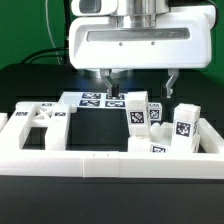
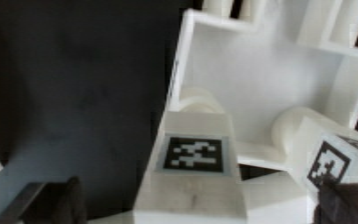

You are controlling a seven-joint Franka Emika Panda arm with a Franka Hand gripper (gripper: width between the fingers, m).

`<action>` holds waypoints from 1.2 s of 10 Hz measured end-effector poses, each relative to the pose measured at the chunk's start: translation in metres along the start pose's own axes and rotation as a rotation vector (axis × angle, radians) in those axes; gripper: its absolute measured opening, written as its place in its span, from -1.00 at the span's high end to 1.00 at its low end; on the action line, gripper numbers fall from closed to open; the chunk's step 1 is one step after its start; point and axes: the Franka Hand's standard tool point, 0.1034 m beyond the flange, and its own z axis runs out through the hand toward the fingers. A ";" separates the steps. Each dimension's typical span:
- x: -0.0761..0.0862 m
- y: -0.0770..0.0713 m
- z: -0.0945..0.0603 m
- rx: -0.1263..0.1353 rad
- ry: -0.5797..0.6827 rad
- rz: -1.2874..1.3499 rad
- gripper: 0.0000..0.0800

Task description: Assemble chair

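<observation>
Two legs stand in the chair seat: X-braced back [image 1: 42,120] at the exterior view's left, legs [image 1: 142,112] centre-right; gripper [image 1: 140,85] spread, empty.

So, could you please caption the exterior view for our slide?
Open gripper hovers above two white chair legs set in the seat, X-braced back at the exterior view's left.

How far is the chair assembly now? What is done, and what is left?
Done: two legs are set in the seat; the chair back lies alone. In hand: nothing; the open gripper hangs above a tagged leg. Left: joining the chair back.
</observation>
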 end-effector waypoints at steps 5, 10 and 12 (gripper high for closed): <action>0.002 0.003 0.002 -0.003 0.012 -0.015 0.29; -0.001 -0.006 0.003 0.002 0.008 0.182 0.29; -0.003 -0.012 0.004 0.005 0.006 0.387 0.29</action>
